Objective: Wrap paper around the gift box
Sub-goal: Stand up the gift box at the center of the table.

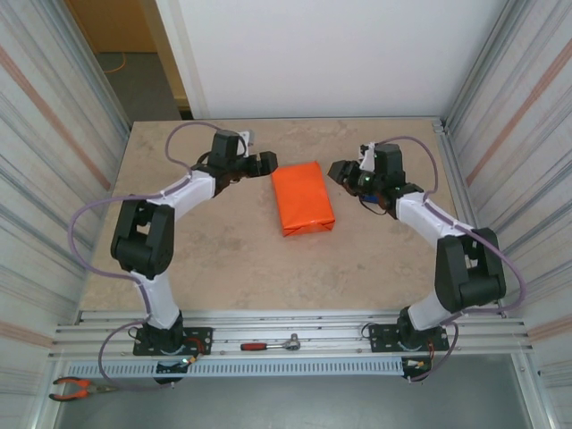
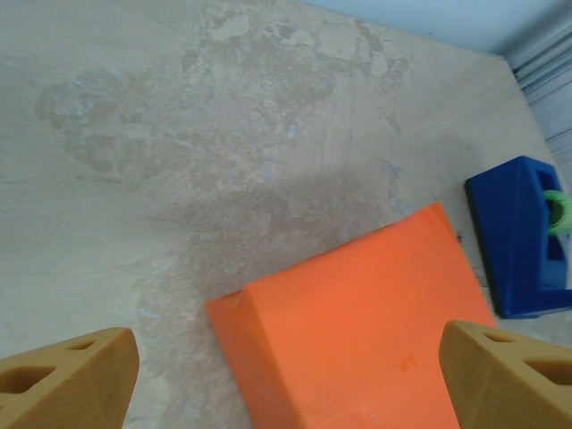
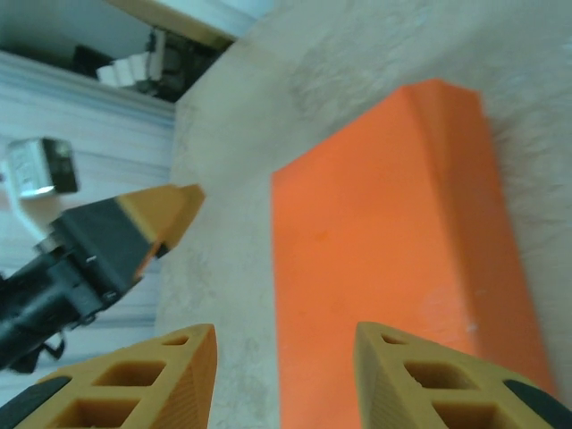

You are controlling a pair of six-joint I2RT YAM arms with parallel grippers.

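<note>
**Wrapped box between parted fingers**

Found gift box (image 1: pixel 302 198), skinned in orange paper (image 3: pixel 375 223), lying flat at centre frame on the tabletop (image 1: pixel 223 259). Saw left fingers (image 2: pixel 76 375) spread wide, right fingers (image 3: pixel 420 384) parted, nothing held by either. Noted blue tape dispenser (image 2: pixel 518 237) at right edge of left wrist view.

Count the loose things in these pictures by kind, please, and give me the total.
Gift box: 1
Tape dispenser: 1
Ratchet: 1
Pliers: 1
Total: 4
</note>
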